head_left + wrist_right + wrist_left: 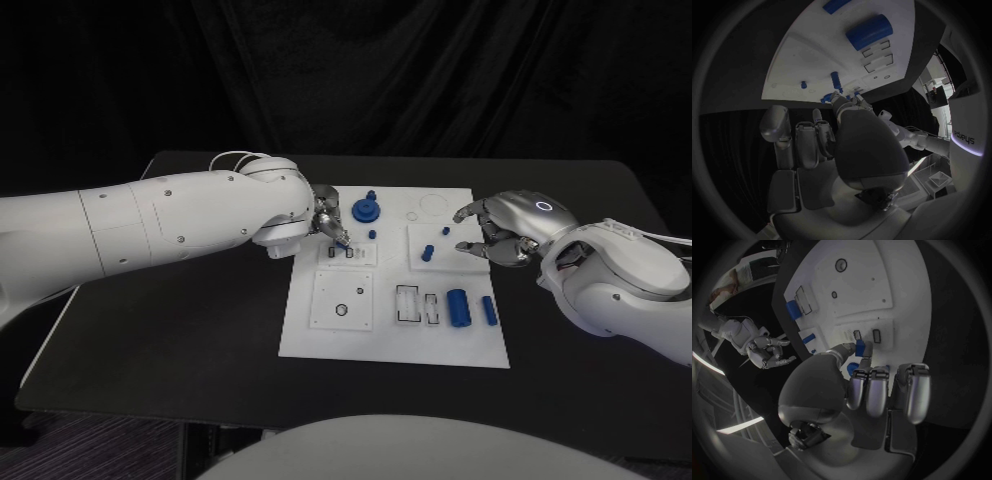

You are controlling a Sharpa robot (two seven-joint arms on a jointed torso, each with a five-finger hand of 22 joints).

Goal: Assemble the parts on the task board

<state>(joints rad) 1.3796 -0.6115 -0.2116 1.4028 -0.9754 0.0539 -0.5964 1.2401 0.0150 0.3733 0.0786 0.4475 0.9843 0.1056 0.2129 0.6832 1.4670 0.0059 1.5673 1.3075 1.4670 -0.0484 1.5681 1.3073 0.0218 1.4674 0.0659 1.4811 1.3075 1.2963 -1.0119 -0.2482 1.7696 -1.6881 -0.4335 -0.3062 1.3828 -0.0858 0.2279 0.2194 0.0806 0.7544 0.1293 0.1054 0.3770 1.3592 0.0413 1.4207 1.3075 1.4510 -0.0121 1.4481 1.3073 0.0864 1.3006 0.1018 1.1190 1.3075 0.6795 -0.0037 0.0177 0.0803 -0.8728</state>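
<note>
The white task board point(329, 335) lies in the middle of the black table. My left hand point(325, 222) hovers over the board's upper left and pinches a small blue part point(859, 348) between thumb and finger, just above two small rectangular slots point(346, 254). My right hand point(498, 236) hangs at the board's right edge with its fingers loosely curled and apart, holding nothing. A blue round knob point(368, 211) stands near the top of the board. A large blue cylinder point(457, 307) and a thinner blue bar point(490, 310) lie at the lower right.
Blue pegs point(428, 252) stand in the board close to my right hand's fingers. Rectangular recesses point(411, 303) and a small ring point(342, 309) lie lower on the board. Bare black table point(173, 330) surrounds the board on the left and front.
</note>
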